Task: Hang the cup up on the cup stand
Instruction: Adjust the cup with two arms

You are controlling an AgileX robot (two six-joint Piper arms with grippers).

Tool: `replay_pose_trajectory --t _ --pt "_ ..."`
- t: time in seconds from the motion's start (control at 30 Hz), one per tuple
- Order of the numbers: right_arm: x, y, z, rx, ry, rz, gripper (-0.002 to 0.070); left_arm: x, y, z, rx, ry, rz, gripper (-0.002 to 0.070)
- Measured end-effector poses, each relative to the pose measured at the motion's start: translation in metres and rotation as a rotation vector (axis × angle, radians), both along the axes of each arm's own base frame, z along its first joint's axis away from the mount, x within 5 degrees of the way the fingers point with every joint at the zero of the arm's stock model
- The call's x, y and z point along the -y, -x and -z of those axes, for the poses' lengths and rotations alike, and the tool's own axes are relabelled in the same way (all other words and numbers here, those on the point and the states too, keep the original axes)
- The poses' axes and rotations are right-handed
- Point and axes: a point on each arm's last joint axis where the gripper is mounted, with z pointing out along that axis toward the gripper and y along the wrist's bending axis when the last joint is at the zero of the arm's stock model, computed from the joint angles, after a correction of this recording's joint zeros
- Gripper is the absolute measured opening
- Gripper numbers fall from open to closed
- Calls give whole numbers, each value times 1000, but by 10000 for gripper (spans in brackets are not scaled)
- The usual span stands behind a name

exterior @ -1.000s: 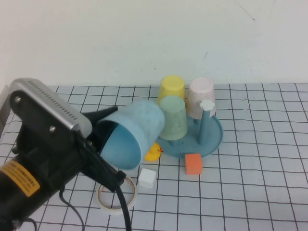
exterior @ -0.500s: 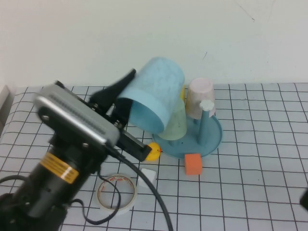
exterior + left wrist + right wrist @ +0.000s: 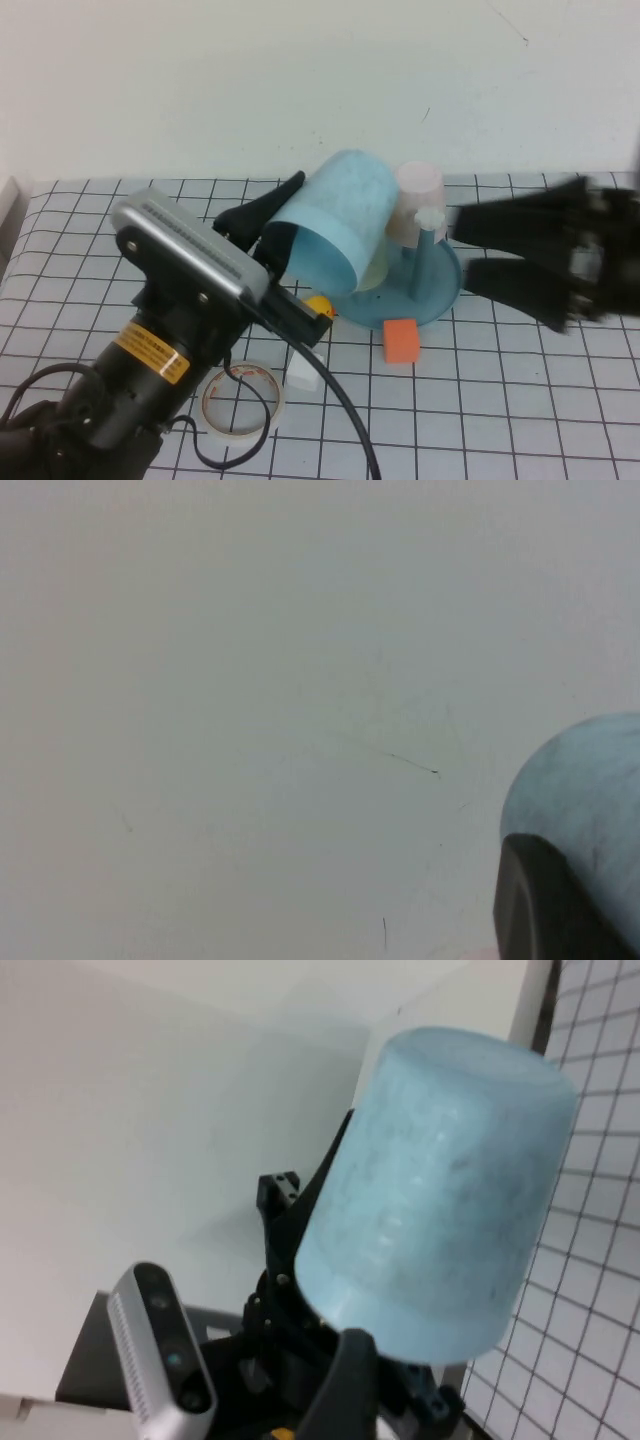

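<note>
Left pincer (image 3: 275,235) clamped on the rim of the cup (image 3: 335,230), held tilted in the air just over the cup stand (image 3: 440,290) on the gridded counter (image 3: 520,400); right pincer (image 3: 465,250) spread wide, just beside the stand's white-capped peg (image 3: 430,218), empty.

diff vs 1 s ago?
The left tool, shut on the cup, carried it back and to the right, tilted over the cup stand. The right tool came in from the right with its fingers spread, pointing at the cup. The pink cup on its peg, the orange block, the tape roll and the duck stayed put.
</note>
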Motion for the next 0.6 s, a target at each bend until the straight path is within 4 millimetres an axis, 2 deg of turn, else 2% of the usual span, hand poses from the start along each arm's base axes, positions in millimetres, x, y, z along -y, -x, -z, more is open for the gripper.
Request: replay_pose_trajectory --t 0.13,0.27,0.6 --pt "-27 -30 -1 -16 -4 -71 690 -5 -4 -1 -80 128 -23 11" --pt "-42 -50 -7 -1 -5 -88 691 -9 -7 0 -124 196 -55 11" --pt "-79 -71 -27 86 29 -60 693 -9 -7 -1 -126 203 -50 11"
